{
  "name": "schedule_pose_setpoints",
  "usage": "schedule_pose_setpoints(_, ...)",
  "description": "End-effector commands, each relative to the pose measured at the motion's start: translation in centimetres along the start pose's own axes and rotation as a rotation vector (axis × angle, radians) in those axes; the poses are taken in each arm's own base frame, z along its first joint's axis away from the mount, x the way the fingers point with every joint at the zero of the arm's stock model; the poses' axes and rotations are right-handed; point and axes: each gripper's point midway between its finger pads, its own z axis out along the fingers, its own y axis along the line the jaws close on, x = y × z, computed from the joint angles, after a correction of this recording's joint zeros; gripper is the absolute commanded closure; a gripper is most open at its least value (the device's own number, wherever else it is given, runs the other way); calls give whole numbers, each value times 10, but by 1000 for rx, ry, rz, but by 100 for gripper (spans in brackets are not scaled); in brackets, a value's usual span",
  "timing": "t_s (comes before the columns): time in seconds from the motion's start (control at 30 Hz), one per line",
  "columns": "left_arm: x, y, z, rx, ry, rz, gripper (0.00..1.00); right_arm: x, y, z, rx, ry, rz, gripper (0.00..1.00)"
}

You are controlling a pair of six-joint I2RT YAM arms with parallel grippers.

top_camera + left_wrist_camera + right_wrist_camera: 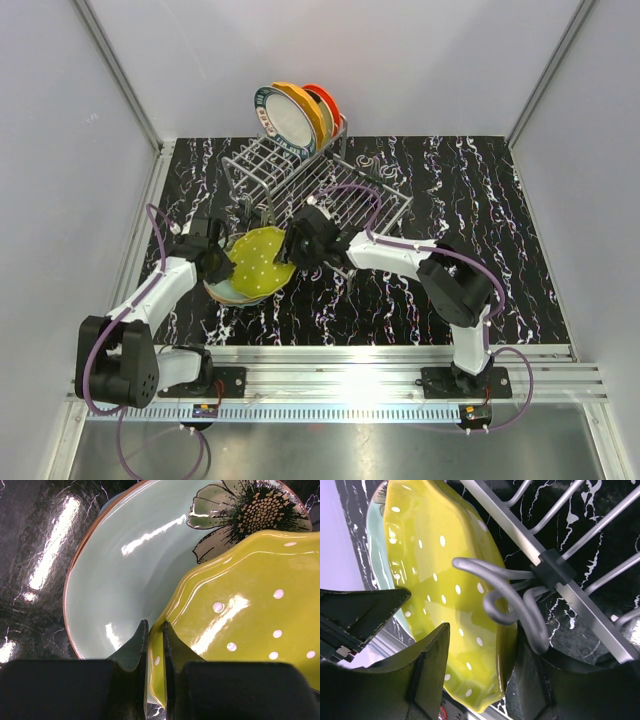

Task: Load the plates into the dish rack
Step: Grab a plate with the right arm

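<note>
My left gripper [154, 649] is pinched tight on the scalloped rim of the round yellow-green plate with white dots [257, 262], one finger on its face and one on its underside. My right gripper [482, 647] is closing on the opposite edge of the same plate. Its two fingers sit on either side of the rim, the plate does not fill the gap between them, and they are not yet pressed against it. The plate hangs tilted between my two grippers, left of the table's middle, with its right edge just beside the near left corner of the dish rack.

Directly beneath it is a pale green round plate with a dark flower print and a brown rim [120, 570]. It lies flat on top of a small stack on the black marbled tabletop [450, 200]. I cannot count the plates in that stack.

The silver-grey metal wire dish rack [330, 190] stands at the far middle of the table. A curled grey wire loop [502, 595] at its edge sits close against the back of the dotted plate. Three plates stand upright in the raised slots at the far end: a teal-rimmed white plate [283, 122] on the left, an orange plate [301, 108] in the middle and a red-orange plate [327, 100] on the right.
</note>
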Motion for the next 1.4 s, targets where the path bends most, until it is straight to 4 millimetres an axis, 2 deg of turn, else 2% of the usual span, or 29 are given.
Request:
schedule_pose_setpoints(0.0,19,-2,11,21,65,-34,100,19,39,2,-164,53,35,43)
schedule_pose_setpoints(0.17,19,-3,11,26,66,-34,100,17,41,2,-191,32,71,51)
schedule_pose_setpoints(0.37,19,-4,10,33,68,-33,99,8,45,-9,-189,-9,57,70)
schedule_pose_setpoints(0.4,19,-5,8,33,70,-35,97,6,45,-10,-188,-15,58,73)
schedule_pose_setpoints(0.43,18,-6,7,38,69,-34,88,5,47,-11,-192,-17,59,77)
schedule_pose_setpoints(0.53,16,-9,2,53,71,-33,78,2,52,-17,-206,-25,60,80)
schedule_pose_setpoints(0.57,12,-12,-1,63,63,-32,68,1,54,-18,-209,-30,60,81)
schedule_pose_setpoints(0.6,13,-12,-3,60,69,-26,66,1,55,-20,-211,-33,59,82)
schedule_pose_setpoints(0.7,2,-13,-15,69,36,-30,54,-4,59,-25,-220,-48,60,86)
schedule_pose_setpoints(1.0,-33,-22,-65,133,-106,-15,29,-7,74,-33,-270,-60,71,91)
schedule_pose_setpoints(1.23,-67,-21,-108,149,-268,52,20,-12,88,-41,-343,-76,92,98)
schedule_pose_setpoints(1.37,-84,-27,-133,184,-346,99,18,-13,99,-47,-398,-80,92,100)
